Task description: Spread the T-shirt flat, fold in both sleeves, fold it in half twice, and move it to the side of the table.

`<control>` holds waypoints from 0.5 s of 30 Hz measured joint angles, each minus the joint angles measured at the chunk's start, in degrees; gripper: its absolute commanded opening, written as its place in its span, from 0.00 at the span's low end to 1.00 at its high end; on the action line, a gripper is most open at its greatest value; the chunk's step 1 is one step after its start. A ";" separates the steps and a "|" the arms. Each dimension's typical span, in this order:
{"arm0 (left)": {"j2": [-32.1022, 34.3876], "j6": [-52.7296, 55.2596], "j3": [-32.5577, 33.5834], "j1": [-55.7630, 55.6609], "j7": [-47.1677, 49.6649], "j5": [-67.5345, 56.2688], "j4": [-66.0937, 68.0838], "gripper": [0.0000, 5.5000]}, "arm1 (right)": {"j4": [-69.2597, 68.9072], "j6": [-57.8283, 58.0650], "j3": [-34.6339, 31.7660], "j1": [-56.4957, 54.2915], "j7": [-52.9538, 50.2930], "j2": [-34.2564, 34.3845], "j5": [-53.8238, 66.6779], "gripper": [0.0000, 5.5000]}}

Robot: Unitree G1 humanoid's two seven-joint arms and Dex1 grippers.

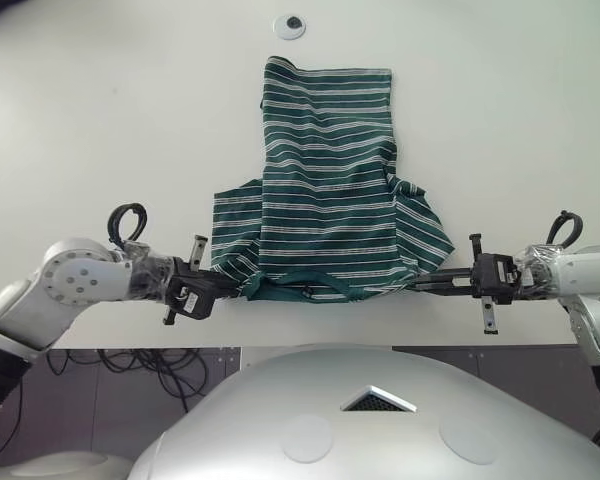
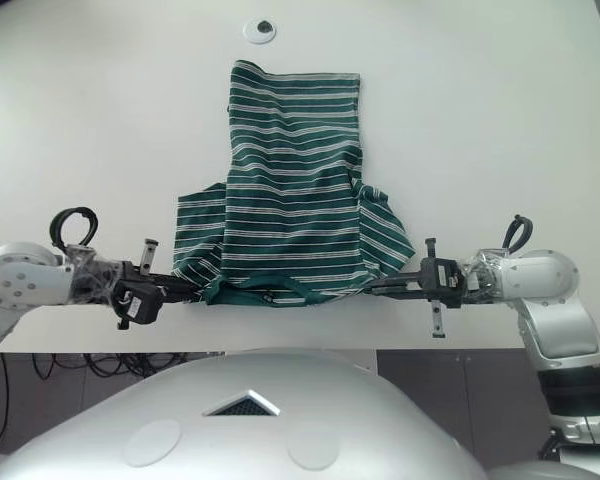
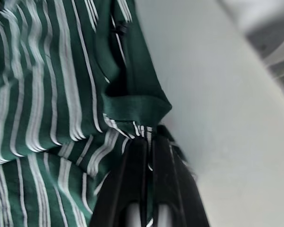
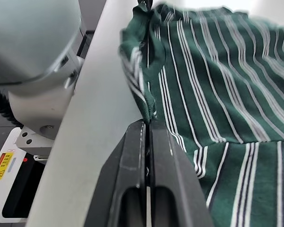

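Near corners of T-shirt (image 1: 325,190) clamped in left gripper (image 1: 242,287) and right gripper (image 1: 420,284); long axis runs straight away, midway between both arms.

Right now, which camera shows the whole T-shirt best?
The left eye view: the whole T-shirt is in frame, collar to hem. The right eye view matches it. The wrist views give close-ups of near corners pinched by the left hand and right hand.
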 measured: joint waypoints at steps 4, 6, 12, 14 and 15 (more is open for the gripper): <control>-1.91 -2.63 2.04 2.80 5.02 7.34 -0.88 0.00 | 0.13 -2.21 1.45 3.13 -2.87 0.50 -3.71 0.00; -2.69 -3.64 2.49 3.64 7.03 10.05 -1.04 0.00 | 0.14 -3.16 1.55 5.14 -4.60 0.54 -4.40 0.00; -3.26 -3.08 3.98 8.86 8.18 9.58 -4.58 0.10 | -2.55 -0.30 0.59 10.78 -7.53 0.40 -2.02 0.09; -2.99 -1.09 4.88 10.48 6.79 7.08 -5.72 0.14 | -4.05 0.71 -1.37 10.62 -7.52 0.02 -0.38 0.13; -2.45 0.29 5.74 11.71 5.75 5.06 -6.94 0.17 | -4.79 1.06 -2.23 10.67 -7.41 0.00 0.84 0.17</control>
